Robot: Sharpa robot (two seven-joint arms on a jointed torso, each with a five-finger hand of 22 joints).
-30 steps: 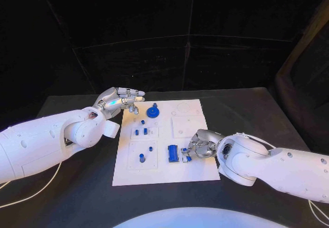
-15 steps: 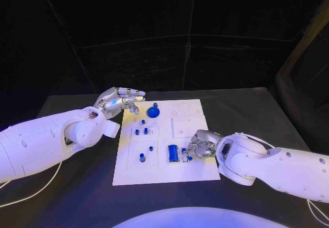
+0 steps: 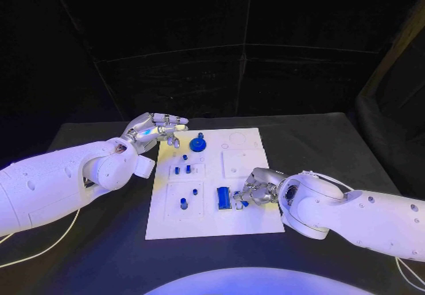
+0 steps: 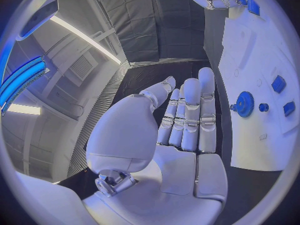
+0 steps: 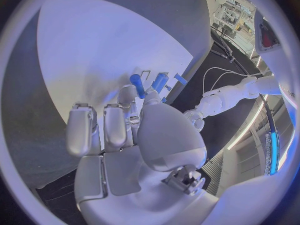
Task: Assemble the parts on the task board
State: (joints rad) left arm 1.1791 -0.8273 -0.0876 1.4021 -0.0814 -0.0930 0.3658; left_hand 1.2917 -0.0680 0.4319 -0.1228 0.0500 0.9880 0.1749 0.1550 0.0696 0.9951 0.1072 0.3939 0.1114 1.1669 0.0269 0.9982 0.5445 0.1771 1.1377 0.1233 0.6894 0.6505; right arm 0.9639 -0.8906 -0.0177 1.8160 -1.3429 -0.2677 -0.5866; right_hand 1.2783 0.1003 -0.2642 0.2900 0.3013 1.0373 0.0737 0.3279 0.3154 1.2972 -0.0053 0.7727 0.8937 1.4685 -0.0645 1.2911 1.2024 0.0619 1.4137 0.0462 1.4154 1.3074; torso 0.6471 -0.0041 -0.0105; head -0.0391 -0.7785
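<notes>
The white task board [image 3: 215,224] lies in the middle of the black table. On it are a blue gear [image 3: 198,145], small blue pegs [image 3: 182,170] and a blue block [image 3: 223,197]. My left hand [image 3: 158,129] hovers over the board's far left corner with its fingers straight and apart, holding nothing. Its wrist view shows the palm [image 4: 181,125] beside the gear [image 4: 244,104]. My right hand [image 3: 255,187] is down at the board's right side, next to the block. It pinches a small blue peg [image 5: 135,85] between thumb and a finger.
More small blue pieces [image 3: 183,203] stand in a recess at the board's near left. Black table surface [image 3: 328,141] surrounds the board. My right forearm [image 3: 354,215] lies over the table's near right.
The right hand has stayed next to the blue block. The left hand has stayed where it was.
</notes>
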